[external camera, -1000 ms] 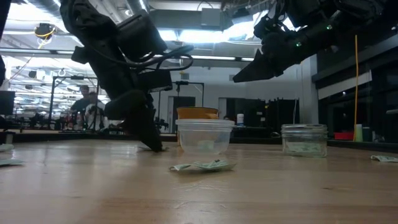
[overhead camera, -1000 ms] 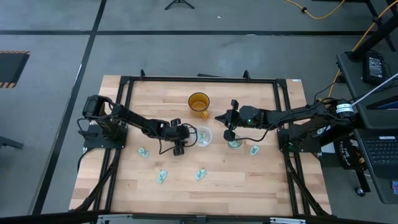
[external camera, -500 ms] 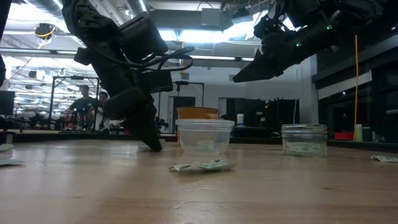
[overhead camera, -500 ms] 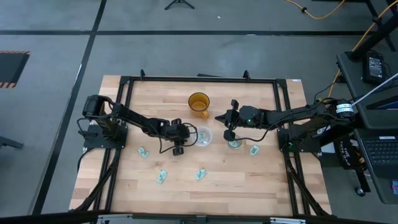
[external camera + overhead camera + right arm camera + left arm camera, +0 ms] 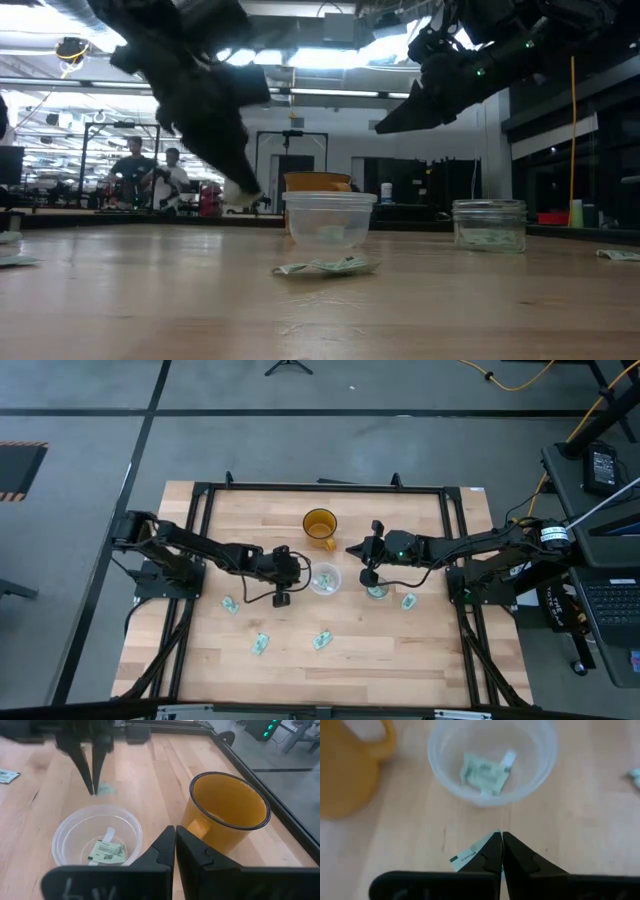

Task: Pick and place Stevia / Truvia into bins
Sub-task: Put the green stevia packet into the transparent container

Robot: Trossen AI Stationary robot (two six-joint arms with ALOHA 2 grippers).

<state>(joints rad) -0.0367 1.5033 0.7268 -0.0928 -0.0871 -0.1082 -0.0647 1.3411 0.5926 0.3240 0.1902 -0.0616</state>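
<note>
The left gripper (image 5: 500,851), fingers closed on a pale green-and-white paper sweetener packet (image 5: 470,854), hung just short of the clear round plastic cup (image 5: 540,770); release should follow only once above its rim.

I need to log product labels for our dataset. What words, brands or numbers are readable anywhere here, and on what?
None can be read.
Packet in the clear cup: dark print on packet, too blurred to read.
Packet held in the left pincer: print on packet illegible.
Loose packets on the table: too small.
Orange cup: no marking visible.
</note>
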